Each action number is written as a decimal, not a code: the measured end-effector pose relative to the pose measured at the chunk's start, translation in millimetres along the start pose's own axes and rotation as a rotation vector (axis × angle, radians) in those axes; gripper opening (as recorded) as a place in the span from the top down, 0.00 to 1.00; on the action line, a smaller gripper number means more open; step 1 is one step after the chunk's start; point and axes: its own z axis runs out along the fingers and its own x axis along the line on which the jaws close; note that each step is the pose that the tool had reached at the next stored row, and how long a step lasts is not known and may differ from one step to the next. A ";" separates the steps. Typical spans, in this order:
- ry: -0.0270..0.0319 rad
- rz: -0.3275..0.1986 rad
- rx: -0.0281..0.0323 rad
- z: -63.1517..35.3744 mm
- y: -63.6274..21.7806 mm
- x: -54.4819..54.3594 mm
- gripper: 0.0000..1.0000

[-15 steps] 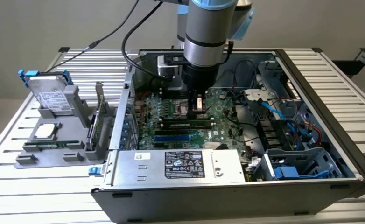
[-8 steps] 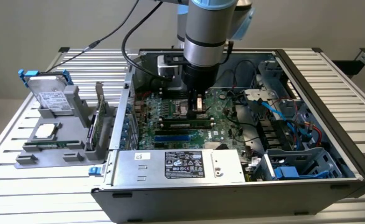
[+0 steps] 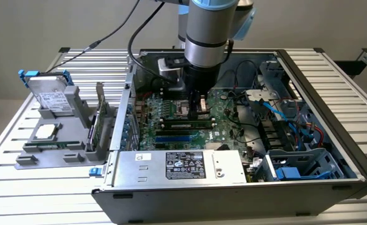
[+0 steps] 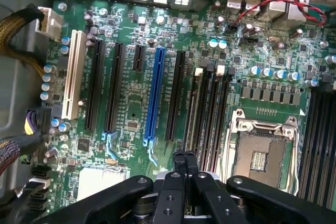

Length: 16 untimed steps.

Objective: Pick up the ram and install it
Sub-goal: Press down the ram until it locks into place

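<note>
Wrist view: slim black pincer (image 4: 185,157) over glossy green motherboard (image 4: 131,108)

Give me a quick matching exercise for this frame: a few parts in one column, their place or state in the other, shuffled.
Things:
1. pincer
2. ram
3. hard drive
4. power supply

Places or states:
A. seated in a motherboard slot
B. shut, above the motherboard
C. upright in the grey holder outside the case
D. silver box along the case's near edge

Pairs: 1-B, 2-A, 3-C, 4-D
</note>
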 end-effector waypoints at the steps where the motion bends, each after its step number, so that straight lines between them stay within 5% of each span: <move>1: 0.0006 -0.004 0.0002 -0.2 0.2 0.0 0.90; 16: -0.0068 0.183 0.0137 -0.3 0.1 0.0 0.90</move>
